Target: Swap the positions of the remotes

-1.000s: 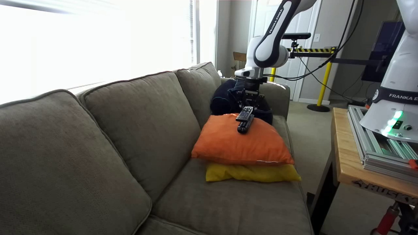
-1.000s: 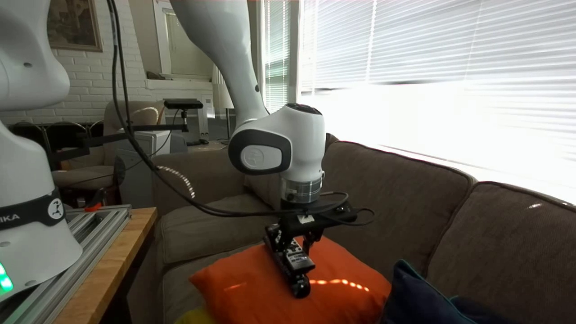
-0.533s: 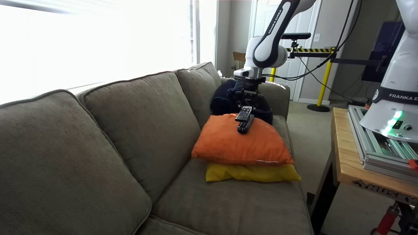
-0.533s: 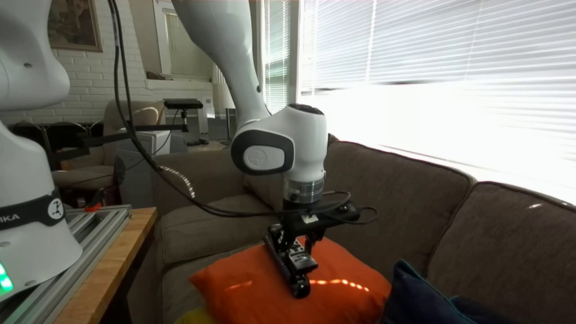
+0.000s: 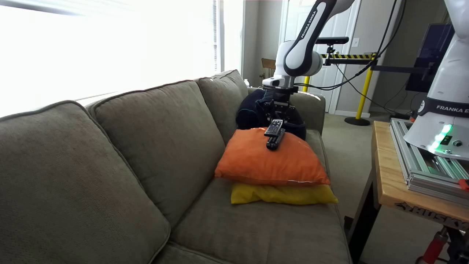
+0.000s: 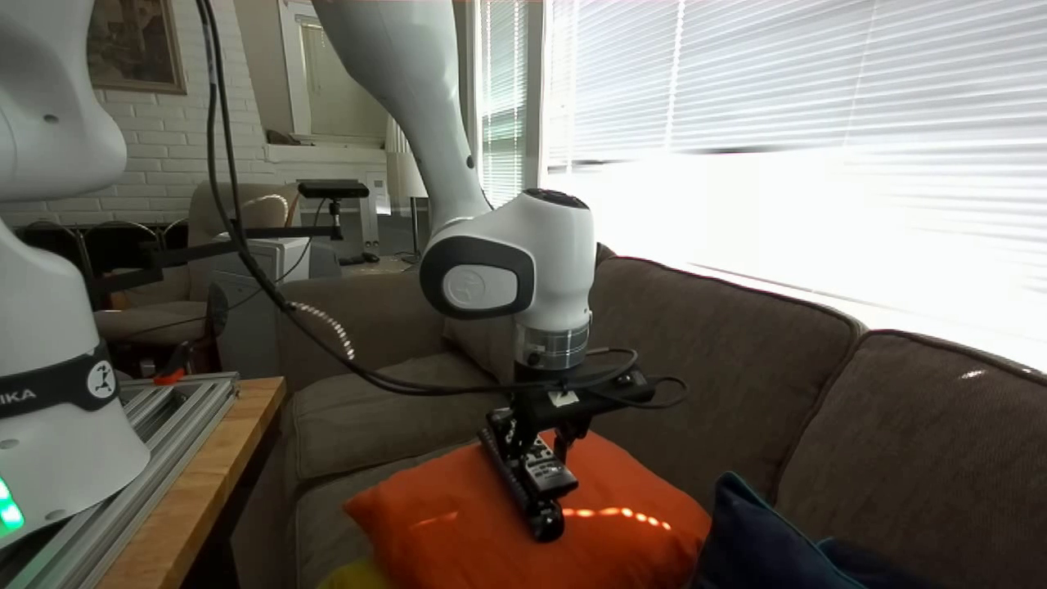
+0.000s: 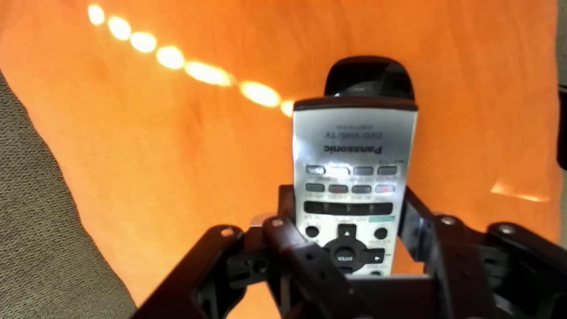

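Observation:
The grey-faced remote (image 7: pixel 354 141) is between the fingers of my gripper (image 7: pixel 347 206) in the wrist view, with the pads against its two long sides. It also shows in both exterior views (image 5: pixel 274 127) (image 6: pixel 550 472), tilted with its far end sticking out from the gripper. The black remote (image 5: pixel 273 143) lies on the orange cushion (image 5: pixel 253 161) under the grey one. Its rounded end (image 7: pixel 370 77) shows past the grey remote in the wrist view; much of the rest is hidden there. I cannot tell whether the two remotes touch.
A yellow cushion (image 5: pixel 285 194) lies under the orange one on the sofa seat. A dark blue bundle (image 5: pixel 253 110) sits behind it. The sofa backrest (image 5: pixel 154 139) runs along one side, and a wooden table (image 5: pixel 392 172) bears the robot base.
Between one second and half a second ago, my gripper and the grey remote shift slightly together toward the sofa backrest. The black remote stays in place. Since then, almost nothing moves.

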{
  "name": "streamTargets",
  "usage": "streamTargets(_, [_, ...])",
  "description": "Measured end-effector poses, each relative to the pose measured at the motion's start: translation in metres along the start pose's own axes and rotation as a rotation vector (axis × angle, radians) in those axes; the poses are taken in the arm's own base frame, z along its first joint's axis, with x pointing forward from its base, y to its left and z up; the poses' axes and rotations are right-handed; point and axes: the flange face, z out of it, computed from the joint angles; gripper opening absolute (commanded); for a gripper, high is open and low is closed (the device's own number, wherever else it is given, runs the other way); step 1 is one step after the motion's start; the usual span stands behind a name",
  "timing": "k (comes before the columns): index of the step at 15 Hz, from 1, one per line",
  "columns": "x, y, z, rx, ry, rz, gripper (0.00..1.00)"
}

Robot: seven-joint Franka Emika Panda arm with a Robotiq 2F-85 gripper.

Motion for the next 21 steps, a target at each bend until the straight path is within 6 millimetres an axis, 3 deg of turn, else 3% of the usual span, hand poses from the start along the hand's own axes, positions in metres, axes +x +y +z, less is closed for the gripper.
streamTargets(12, [-0.0014, -0.0037, 0.0017, 0.011, -0.003, 0.007, 0.31])
streamTargets(13, [-0.0018, -0.0039, 0.0018, 0.011, -0.004, 0.008, 0.81])
streamTargets(14, [-0.0022, -0.004, 0.0018, 0.011, -0.005, 0.009, 0.83])
streamTargets(16, [-0.0027, -0.0042, 0.0018, 0.012, -0.006, 0.013, 0.97])
streamTargets(21, [-0.0029, -0.0039, 0.0012, 0.012, -0.012, 0.019, 1.0])
